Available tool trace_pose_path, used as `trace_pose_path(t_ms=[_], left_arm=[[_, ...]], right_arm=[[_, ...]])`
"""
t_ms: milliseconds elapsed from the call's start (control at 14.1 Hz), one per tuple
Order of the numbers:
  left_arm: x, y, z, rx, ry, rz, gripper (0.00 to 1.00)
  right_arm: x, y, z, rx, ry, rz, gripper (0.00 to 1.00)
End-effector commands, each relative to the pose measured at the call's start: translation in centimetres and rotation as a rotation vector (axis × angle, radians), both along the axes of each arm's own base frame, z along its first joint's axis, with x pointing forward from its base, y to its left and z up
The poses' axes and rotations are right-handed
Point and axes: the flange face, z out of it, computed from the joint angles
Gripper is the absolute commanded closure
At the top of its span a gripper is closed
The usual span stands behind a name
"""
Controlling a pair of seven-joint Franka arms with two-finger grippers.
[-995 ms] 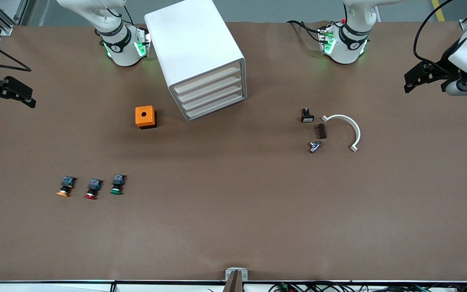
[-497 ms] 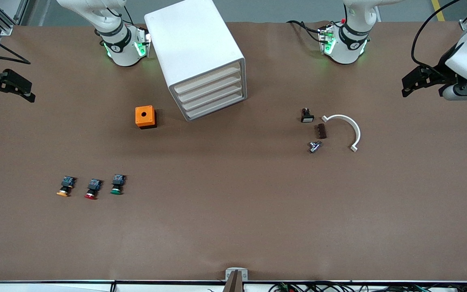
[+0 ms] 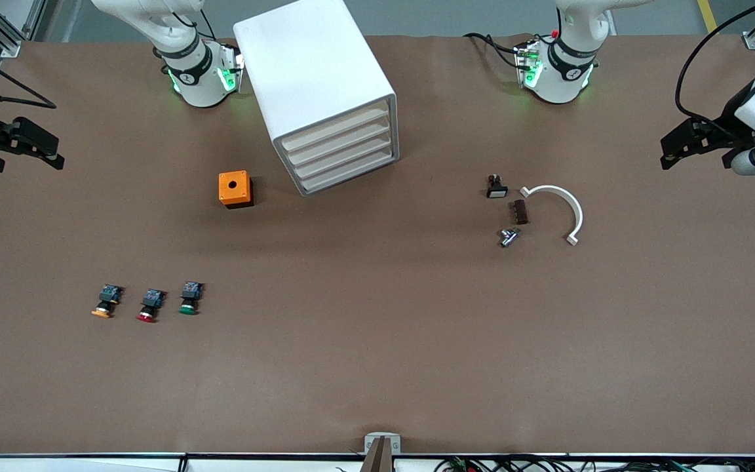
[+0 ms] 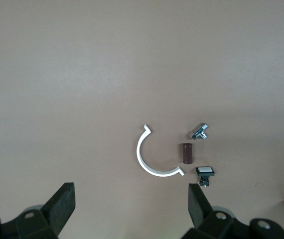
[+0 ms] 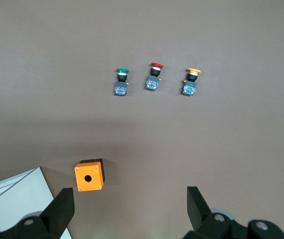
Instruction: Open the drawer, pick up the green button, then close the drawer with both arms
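The big white round-cornered cabinet (image 3: 317, 92) sits on the brown counter (image 3: 377, 367), all four drawers (image 3: 338, 154) shut. My left claw (image 3: 679, 141) and right claw (image 3: 37, 147) hang wide and empty, well apart from the cabinet at the counter's ends. The small green-capped button (image 3: 189, 299) lies well nearer the camera than the cabinet. Risk: pulling a drawer unbraced could drag the cabinet.
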Motion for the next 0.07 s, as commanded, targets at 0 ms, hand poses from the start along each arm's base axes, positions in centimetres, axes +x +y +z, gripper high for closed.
trace_pose_path(t_ms=[0], left_arm=[[0.12, -0.11, 0.72, 0.020, -0.006, -0.012, 0.00]], right_arm=[[-0.32, -0.49, -0.68, 0.020, 0.008, -0.003, 0.00]])
